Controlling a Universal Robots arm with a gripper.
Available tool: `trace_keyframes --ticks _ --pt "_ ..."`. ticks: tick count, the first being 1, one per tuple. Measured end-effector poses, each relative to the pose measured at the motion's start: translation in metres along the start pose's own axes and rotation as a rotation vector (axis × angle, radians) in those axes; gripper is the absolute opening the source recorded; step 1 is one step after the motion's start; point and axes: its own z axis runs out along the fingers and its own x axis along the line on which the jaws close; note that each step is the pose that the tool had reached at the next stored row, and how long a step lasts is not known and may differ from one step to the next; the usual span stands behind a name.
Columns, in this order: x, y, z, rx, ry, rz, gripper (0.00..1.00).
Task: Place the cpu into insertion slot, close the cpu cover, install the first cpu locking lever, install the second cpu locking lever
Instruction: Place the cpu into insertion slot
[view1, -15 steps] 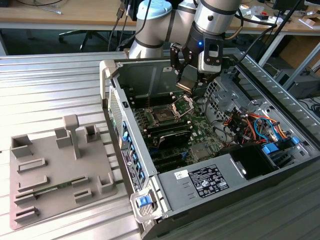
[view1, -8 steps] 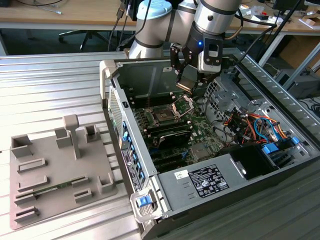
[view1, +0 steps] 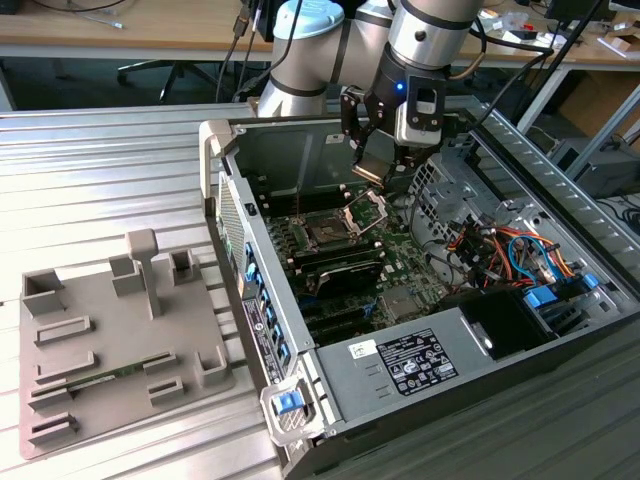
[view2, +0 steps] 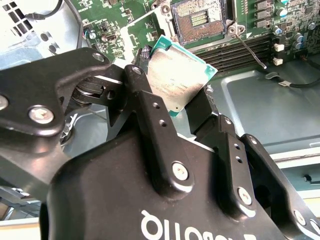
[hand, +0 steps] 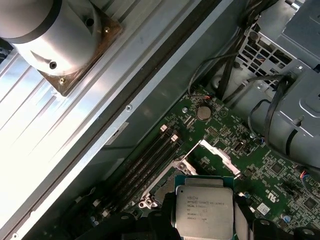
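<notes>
Gripper (view2: 172, 95) around cpu (view2: 176, 75), insertion slot (view2: 200, 20) beyond

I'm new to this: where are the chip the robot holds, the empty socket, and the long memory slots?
cpu (view2: 177, 75): second wrist view, middle of its silvery metal top.
empty cpu socket (view2: 199, 19): second wrist view, its central contact field.
memory slots (view2: 235, 53): second wrist view, middle of the dark rows.

Lit brightly from above, cool and white. Glared hard off ribbed table (view1: 100, 185) and off cpu (view2: 172, 75) top. Sank into soft shadow inside case (view1: 300, 160), darkest along its back wall.
</notes>
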Motion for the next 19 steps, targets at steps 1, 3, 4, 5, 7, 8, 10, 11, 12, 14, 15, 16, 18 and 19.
trace_keyframes --ticks 1,3,4,5,7,8,10,11,12,14,15,16,18,19 --pt "0.0000 0.0000 0.0000 0.0000 -0.0001 0.001 0.55" --pt "0.0000 0.0000 0.0000 -0.0001 -0.0004 0.004 0.55" --pt "0.0000 0.0000 0.0000 -0.0001 -0.0005 0.005 0.55" --pt "0.0000 0.0000 0.0000 -0.0001 -0.0006 0.006 0.55" --pt "0.0000 0.0000 0.0000 -0.0002 -0.0008 0.009 0.55" --pt "0.0000 0.0000 0.0000 -0.0002 -0.0009 0.010 0.55" --pt "0.0000 0.0000 0.0000 -0.0002 -0.0011 0.013 0.55" --pt "0.0000 0.0000 0.0000 -0.0003 -0.0012 0.014 0.55" --pt "0.0000 0.0000 0.0000 -0.0003 -0.0014 0.015 0.55" --pt "0.0000 0.0000 0.0000 -0.0004 -0.0017 0.019 0.55" --pt "0.0000 0.0000 0.0000 -0.0004 -0.0018 0.020 0.55" --pt "0.0000 0.0000 0.0000 -0.0004 -0.0019 0.021 0.55" --pt "0.0000 0.0000 0.0000 -0.0005 -0.0022 0.025 0.55" --pt "0.0000 0.0000 0.0000 -0.0005 -0.0024 0.027 0.55"
